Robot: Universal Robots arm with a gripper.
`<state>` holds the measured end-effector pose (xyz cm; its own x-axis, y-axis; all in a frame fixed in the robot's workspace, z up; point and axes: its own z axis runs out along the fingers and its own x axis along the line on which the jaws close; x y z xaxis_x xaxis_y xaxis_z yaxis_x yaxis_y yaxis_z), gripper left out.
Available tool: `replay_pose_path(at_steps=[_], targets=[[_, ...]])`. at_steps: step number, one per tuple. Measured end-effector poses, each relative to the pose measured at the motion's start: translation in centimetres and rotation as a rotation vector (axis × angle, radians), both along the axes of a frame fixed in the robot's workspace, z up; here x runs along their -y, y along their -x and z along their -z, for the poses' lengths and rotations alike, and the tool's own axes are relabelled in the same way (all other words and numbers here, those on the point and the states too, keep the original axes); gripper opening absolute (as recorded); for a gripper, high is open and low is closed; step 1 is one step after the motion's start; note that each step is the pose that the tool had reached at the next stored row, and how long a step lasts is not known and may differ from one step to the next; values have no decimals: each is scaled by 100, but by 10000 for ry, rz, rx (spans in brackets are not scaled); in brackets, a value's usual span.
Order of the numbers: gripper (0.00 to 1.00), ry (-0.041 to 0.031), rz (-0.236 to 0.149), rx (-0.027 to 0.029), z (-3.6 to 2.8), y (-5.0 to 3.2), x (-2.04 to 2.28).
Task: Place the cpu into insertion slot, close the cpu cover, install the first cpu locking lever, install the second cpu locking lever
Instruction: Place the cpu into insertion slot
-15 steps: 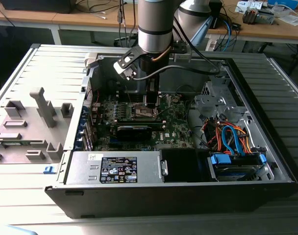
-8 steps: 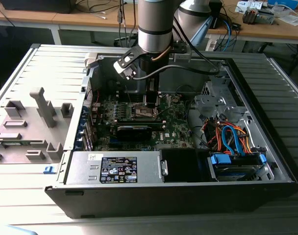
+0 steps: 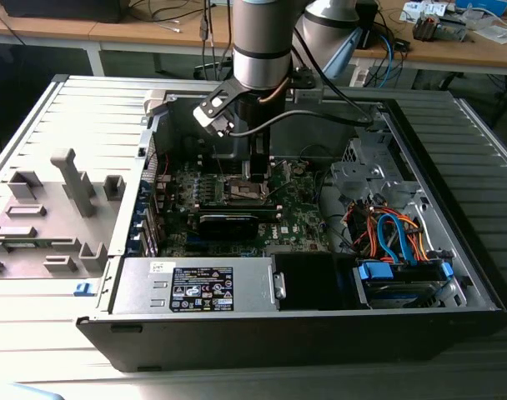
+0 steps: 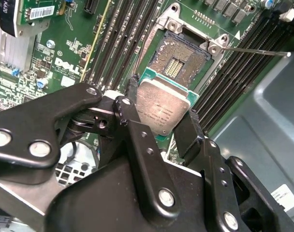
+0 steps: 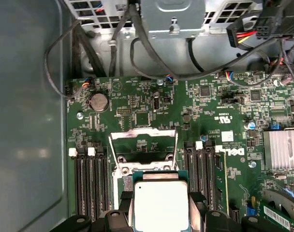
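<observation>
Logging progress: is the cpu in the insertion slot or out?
Out. The hand grips the cpu by its edges, and the insertion slot beyond it lies bare, contacts exposed.

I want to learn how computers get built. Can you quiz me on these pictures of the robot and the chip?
1. True or false: the chip is lying flat in the socket.
2. What are the jaws gripping? A) a cable B) the chip C) a screw
3. Fill the gap: the socket's metal cover stands ___ (open or shut).
Key: 1 false; 2 B; 3 open.
</observation>
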<state>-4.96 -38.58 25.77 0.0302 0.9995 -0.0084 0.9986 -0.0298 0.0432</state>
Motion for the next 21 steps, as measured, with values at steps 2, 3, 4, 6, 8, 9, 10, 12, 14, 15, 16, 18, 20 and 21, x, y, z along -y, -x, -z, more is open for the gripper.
replay_pose_path(at_steps=[2, 3, 4, 6, 8, 9, 10, 12, 14, 15, 16, 18, 20, 21], targets=[[55, 0, -111, -1, 8, 16, -3], [55, 0, -136, 0, 15, 22, -4], [55, 2, -138, -1, 15, 22, -4], [55, 1, -138, -1, 17, 23, -4], [55, 0, -138, 0, 43, 23, -4], [55, 1, -138, -1, 44, 23, -4], [55, 1, -137, 0, 45, 23, -4], [55, 0, -137, 0, 50, 23, -4], [55, 0, -137, -1, 52, 23, -4], [55, 1, -137, -1, 53, 23, -4], [55, 0, -137, 0, 56, 23, -4], [55, 0, -137, 0, 82, 23, -4], [55, 1, -137, 0, 110, 23, -4], [55, 0, -137, 0, 112, 23, -4]])
